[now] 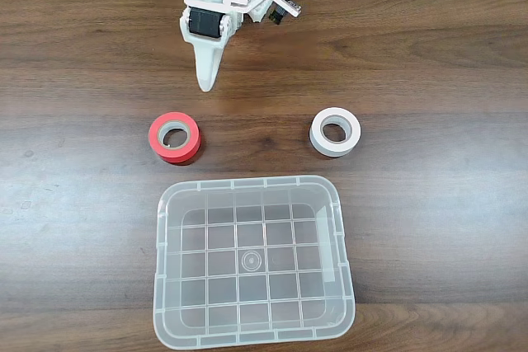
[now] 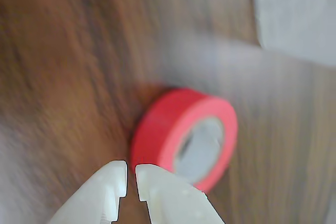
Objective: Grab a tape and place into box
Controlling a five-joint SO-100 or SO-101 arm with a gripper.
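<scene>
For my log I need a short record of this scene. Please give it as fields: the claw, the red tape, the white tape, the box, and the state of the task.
claw: nearly shut, empty, above the table behind the red tape
red tape: lies flat on the table, untouched, left of the white tape in the fixed view
white tape: lies flat, apart from the red roll
box: clear tub, nothing inside
task state: tape not yet grabbed
</scene>
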